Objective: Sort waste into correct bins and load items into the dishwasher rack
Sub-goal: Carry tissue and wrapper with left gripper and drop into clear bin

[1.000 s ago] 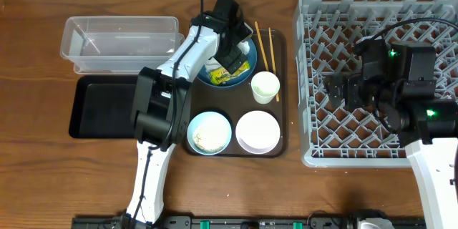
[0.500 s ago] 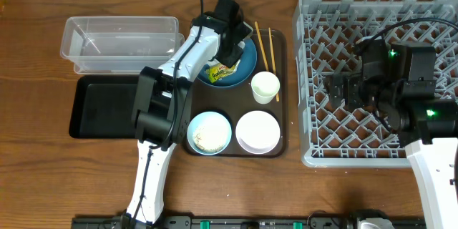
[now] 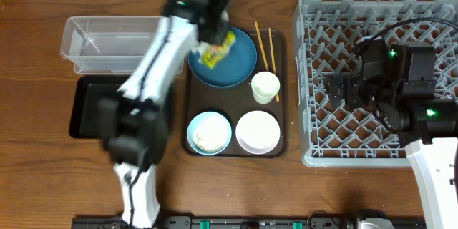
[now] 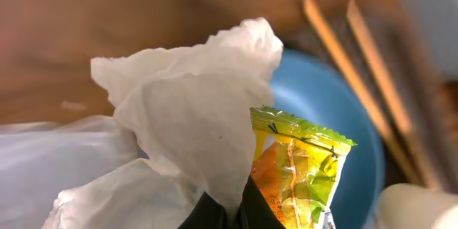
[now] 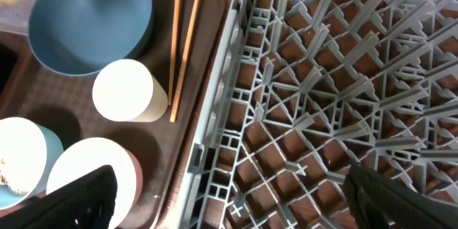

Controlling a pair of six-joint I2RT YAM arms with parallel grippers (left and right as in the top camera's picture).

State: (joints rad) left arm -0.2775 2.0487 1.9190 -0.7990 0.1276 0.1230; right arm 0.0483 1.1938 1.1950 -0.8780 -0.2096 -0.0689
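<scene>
My left gripper [image 3: 212,41] hangs over the back left rim of the dark blue plate [image 3: 232,63], shut on a crumpled white tissue [image 4: 189,114] and a yellow-green snack wrapper [image 3: 217,50]. In the left wrist view the tissue is pinched between the dark fingertips [image 4: 215,218], and the wrapper [image 4: 297,164] hangs against the right one. The clear tub [image 3: 114,43] and black tray [image 3: 96,107] lie to the left. Light blue bowl [image 3: 209,132] holds rice scraps. White bowl [image 3: 257,131], cup [image 3: 265,86] and chopsticks [image 3: 265,46] rest on the brown tray. My right gripper [image 3: 336,86] stands open over the grey rack [image 3: 429,14].
The brown serving tray [image 3: 280,147] sits between the two bins and the rack. The rack's near-left wall [image 5: 215,129] stands right beside the tray edge, with upright pegs across its floor. The left arm stretches over the black tray and the tub's right end.
The left gripper shut on the tissue and wrapper on the plate, then lifted them up and left toward the tub. The left arm swung left. The right arm has not moved.
</scene>
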